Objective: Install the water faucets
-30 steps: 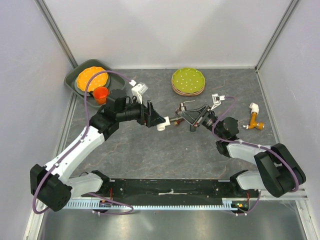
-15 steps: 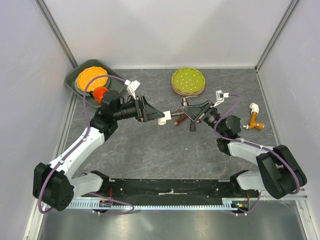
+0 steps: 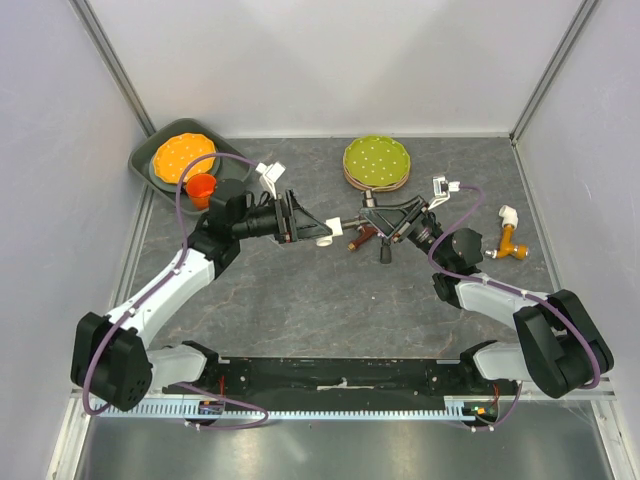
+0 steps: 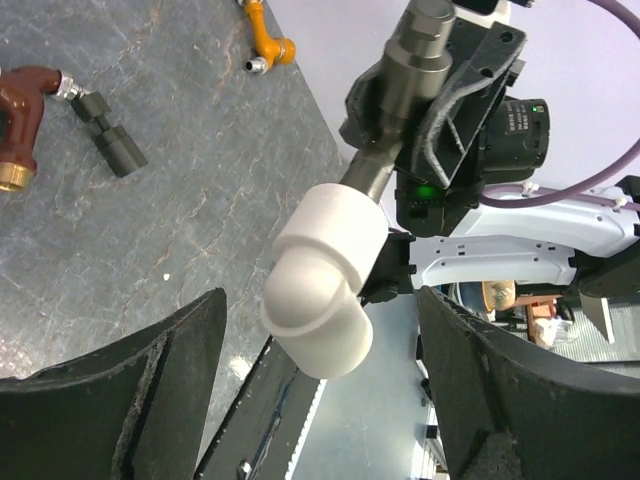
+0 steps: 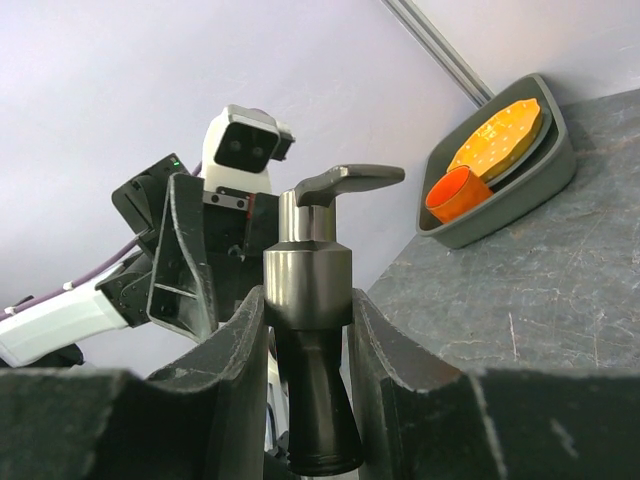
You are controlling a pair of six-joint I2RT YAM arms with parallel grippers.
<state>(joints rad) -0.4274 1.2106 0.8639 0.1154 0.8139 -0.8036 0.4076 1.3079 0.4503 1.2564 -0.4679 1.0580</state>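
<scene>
Grip on the right side: right gripper (image 5: 305,300) pinched on the round body of the dark grey tap (image 5: 306,268), one finger pressed to each flank. Above the fingers, a hexagonal collar and a bent lever handle; below them, a darker stem. Metallic grey finish, smooth, with a soft sheen.

On the left side, no grip: left gripper (image 4: 320,293) spread wide, both fingers (image 4: 150,400) clear of the white elbow fitting (image 4: 322,270) between them. Elbow seated on the end of the grey tap's stem, up off the table (image 3: 300,300). Matte white plastic, rounded at the bend, with a thicker collar at the stem end.

From above, both grippers tip to tip over the middle of the table, tap and elbow in a line between them, on the near side of the green dotted plates (image 3: 376,160).

Flat on the table under the right gripper: reddish-brown tap (image 3: 360,238) with a brass-coloured end, and just beside it a small dark grey stepped cylinder (image 3: 385,254). Near the right wall, well apart from both grippers, an orange tap with one white end (image 3: 510,238). In the far left corner, a dark tray (image 3: 140,165) with an orange plate (image 3: 183,155) and an orange cup (image 3: 201,188).
</scene>
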